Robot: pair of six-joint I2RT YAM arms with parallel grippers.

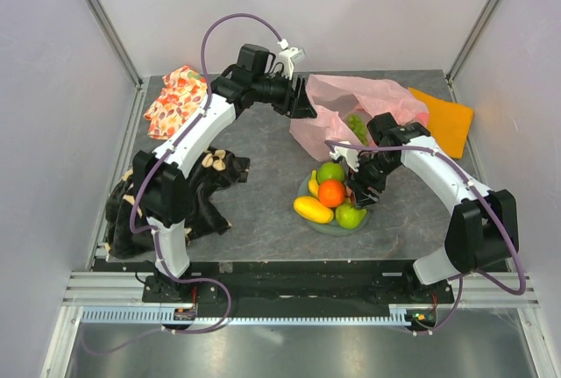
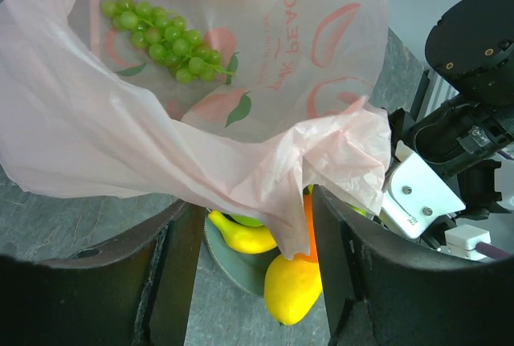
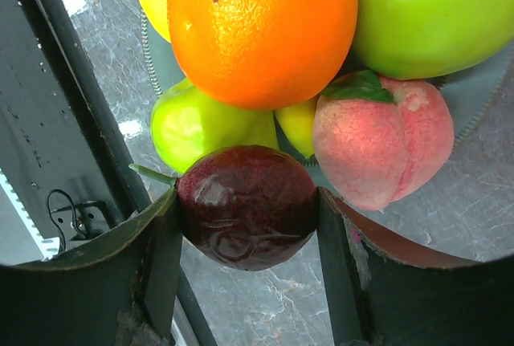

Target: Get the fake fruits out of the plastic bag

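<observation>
The pink plastic bag (image 1: 368,102) lies at the back of the table with its mouth toward the plate (image 1: 308,220). Green grapes (image 2: 161,37) show through its open mouth. My left gripper (image 1: 304,102) is at the bag's left edge, open; a flap of the bag (image 2: 297,217) hangs loose between its fingers (image 2: 173,274). My right gripper (image 3: 247,201) is shut on the dark plum (image 3: 245,217) just beside the plate's rim (image 3: 490,81). An orange (image 3: 261,29), a green apple (image 3: 426,13), a peach (image 3: 381,141), a pear (image 3: 197,125), a mango (image 2: 293,286) and a banana (image 2: 241,238) lie on the plate.
An orange cloth (image 1: 443,119) lies right of the bag. Floral fabric (image 1: 175,102) sits at the back left, with a black patterned cloth (image 1: 197,189) beside the left arm. Metal posts and grey walls close in the table. The right arm (image 2: 474,121) is close to the bag's mouth.
</observation>
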